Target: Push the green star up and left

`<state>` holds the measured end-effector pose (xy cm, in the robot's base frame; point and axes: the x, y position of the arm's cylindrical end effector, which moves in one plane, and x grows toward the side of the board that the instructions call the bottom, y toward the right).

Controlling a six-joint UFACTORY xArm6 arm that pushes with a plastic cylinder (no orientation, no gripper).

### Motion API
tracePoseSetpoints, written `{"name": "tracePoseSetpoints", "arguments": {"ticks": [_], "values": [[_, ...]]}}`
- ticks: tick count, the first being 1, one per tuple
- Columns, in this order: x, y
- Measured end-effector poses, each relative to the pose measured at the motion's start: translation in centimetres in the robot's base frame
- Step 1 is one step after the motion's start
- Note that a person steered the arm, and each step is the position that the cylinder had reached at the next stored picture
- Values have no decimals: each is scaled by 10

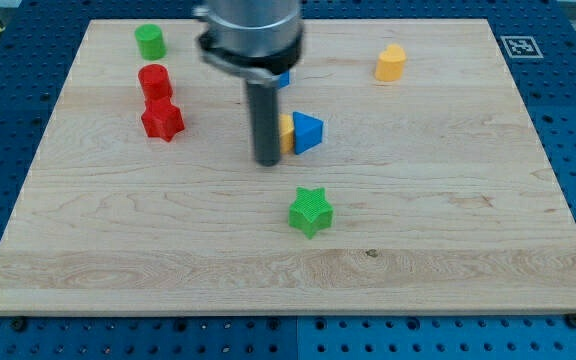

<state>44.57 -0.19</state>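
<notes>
The green star (311,211) lies on the wooden board (448,200) a little below the middle. My tip (268,161) is above and to the left of the star, apart from it. The dark rod stands just left of a yellow block (286,134) and a blue triangle (308,132), and partly hides the yellow block.
A red cylinder (154,81) and a red star (162,120) lie at the upper left, with a green cylinder (150,41) above them. A yellow block (391,62) lies at the upper right. A blue block (283,78) peeks out behind the arm.
</notes>
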Motion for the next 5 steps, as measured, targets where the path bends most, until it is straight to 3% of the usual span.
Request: {"name": "tracePoseSetpoints", "arguments": {"ticks": [1, 2, 3, 4, 5], "values": [[-8, 60], [28, 129], [90, 120], [116, 91], [116, 75]]}}
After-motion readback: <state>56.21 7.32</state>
